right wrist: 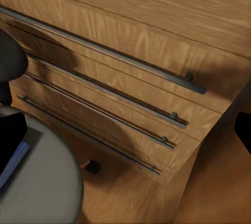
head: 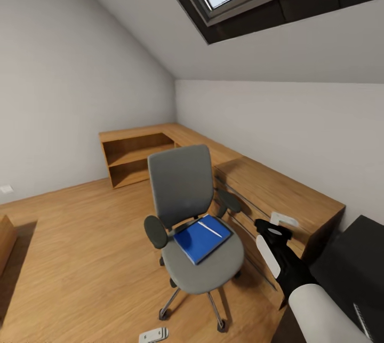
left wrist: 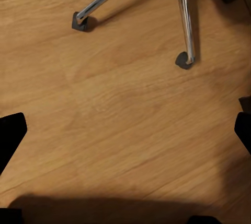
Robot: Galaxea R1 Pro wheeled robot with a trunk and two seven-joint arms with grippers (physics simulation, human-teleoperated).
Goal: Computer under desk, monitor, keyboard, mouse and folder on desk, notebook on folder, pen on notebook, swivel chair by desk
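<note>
Folder (head: 201, 238), flat glossy blue rectangle, on padded swivel chair (head: 184, 193)

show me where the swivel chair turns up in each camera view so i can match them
Head view: the swivel chair stands at centre, the blue folder on its seat.
Left wrist view: its chrome star-base legs and castors on the wood floor.
Right wrist view: its grey seat edge and one black armrest, beside the wooden drawer unit.
Shared landmark: the wood floor.

Head looks down; wrists (closer) share the swivel chair (head: 194, 225).
</note>
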